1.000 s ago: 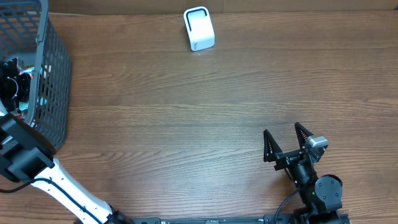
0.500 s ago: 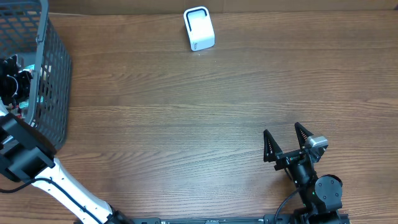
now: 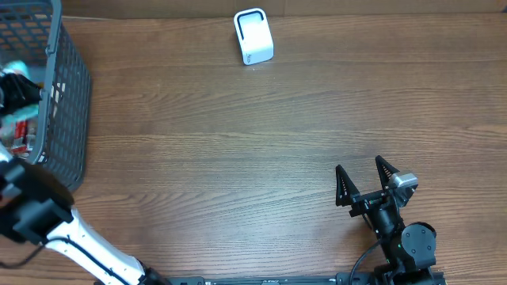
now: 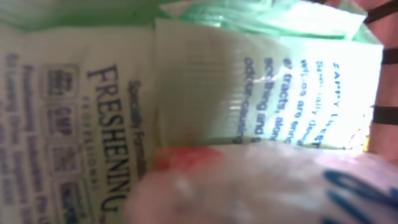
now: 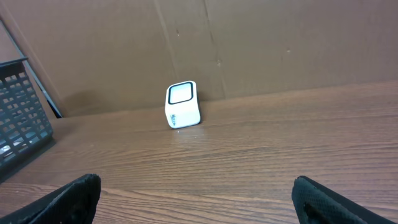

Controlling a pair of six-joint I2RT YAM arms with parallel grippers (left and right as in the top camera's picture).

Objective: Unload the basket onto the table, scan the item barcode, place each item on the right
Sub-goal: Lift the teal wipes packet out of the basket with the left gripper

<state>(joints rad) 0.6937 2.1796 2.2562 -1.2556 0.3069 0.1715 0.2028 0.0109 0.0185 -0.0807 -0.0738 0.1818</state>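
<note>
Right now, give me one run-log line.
left gripper: inside basket, grip unclear | right gripper: open, idle | scanner: upright, far edge

White scanner [image 3: 253, 36], grey mesh basket [image 3: 71, 103], green-white packet [image 4: 261, 81].

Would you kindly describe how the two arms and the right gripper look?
The left arm has a white link and a black joint housing. The right arm is black, with a grey camera at its wrist and a dark cable. The right gripper has two black triangular fingers.
</note>
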